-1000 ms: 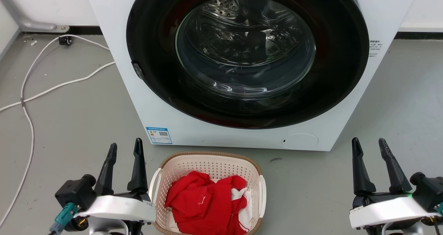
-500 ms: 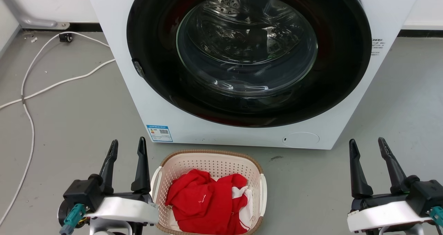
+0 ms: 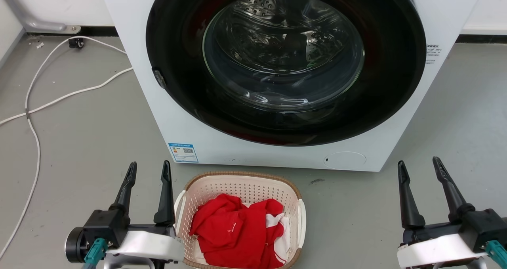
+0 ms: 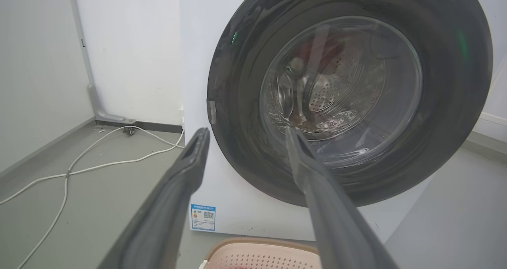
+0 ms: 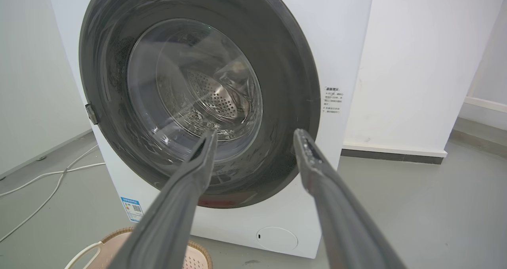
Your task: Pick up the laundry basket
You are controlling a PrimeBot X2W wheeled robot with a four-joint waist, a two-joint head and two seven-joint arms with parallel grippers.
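Head view: laundry basket (image 3: 242, 189) sits on the grey floor (image 3: 79, 150) at 6 o'clock of the frame, just in front of the white washing machine (image 3: 166, 114), whose round glass door (image 3: 283, 51) fills 12 o'clock. The basket is upright, with a crumpled red garment (image 3: 233, 229) and some white cloth inside it. Left gripper (image 3: 149, 164): fingers spread, nothing between them, tips pointing to 12. The basket lies at its 3–4 o'clock, and the inner finger is just beside the basket's white left handle; contact cannot be judged. Right gripper (image 3: 418, 161): fingers likewise spread and empty. The basket lies at its 8–9 o'clock, well apart, with bare floor between. A white cable (image 3: 59, 98) runs across the floor at 9–10 o'clock of the frame. Left wrist view: left gripper (image 4: 247, 129) parted, aimed at the machine door, basket (image 4: 261, 257) rim at 6 o'clock, below the fingers. Right wrist view: right gripper (image 5: 255, 132) parted, basket (image 5: 115, 232) at 7 o'clock, off to the side of the fingers.
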